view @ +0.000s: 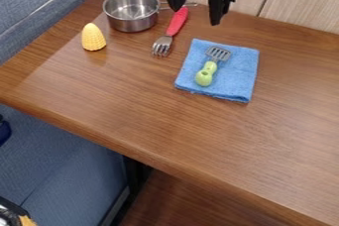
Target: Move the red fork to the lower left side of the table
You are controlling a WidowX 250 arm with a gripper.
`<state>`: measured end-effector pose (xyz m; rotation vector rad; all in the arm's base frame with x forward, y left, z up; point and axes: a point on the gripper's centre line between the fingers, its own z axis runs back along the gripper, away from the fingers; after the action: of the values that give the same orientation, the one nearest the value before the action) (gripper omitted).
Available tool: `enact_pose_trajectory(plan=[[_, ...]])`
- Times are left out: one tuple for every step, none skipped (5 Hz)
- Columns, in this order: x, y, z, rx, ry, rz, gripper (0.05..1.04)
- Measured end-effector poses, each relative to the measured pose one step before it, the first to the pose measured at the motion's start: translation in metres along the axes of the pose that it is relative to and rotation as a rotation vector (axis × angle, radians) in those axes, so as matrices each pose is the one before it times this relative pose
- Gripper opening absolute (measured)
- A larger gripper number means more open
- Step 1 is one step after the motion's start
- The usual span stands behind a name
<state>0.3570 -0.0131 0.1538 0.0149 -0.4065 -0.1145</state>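
The black gripper (195, 16) hangs at the top of the camera view, open, its two fingers apart with nothing held between them. Below and to the left of it lies the fork, with a red handle (177, 21) pointing up toward the left finger and silver tines (161, 46) toward the lower left. The handle's upper end is close to that finger; whether they touch I cannot tell. Wood-grained brown, the table (165, 126) has its lower left part in front of the corn.
Left of the fork stands a metal pot (131, 21), its handle extending right behind the fork. A yellow corn (93, 37) is farther left. Right of the fork, a green-handled spatula (206, 74) rests on a folded blue cloth (235, 79). A wooden wall borders the back.
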Motion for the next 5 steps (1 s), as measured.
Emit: enact_pose_trajectory(plan=[[-0.00447,-0.00043,-0.01111,-0.0026,0.0352,0.0044,1.001],[0.00830,0.00604,-0.02149,0.0108,0.0392,0.0161,1.001],[0.01302,0.00909,-0.01072,0.0130,0.0088,0.0167,1.001],[0.01451,0.00928,-0.01009,0.0123,0.0011,0.0318,1.001],[0.01161,0.01245,-0.01140,0.0111,0.0136,0.0341,1.001]])
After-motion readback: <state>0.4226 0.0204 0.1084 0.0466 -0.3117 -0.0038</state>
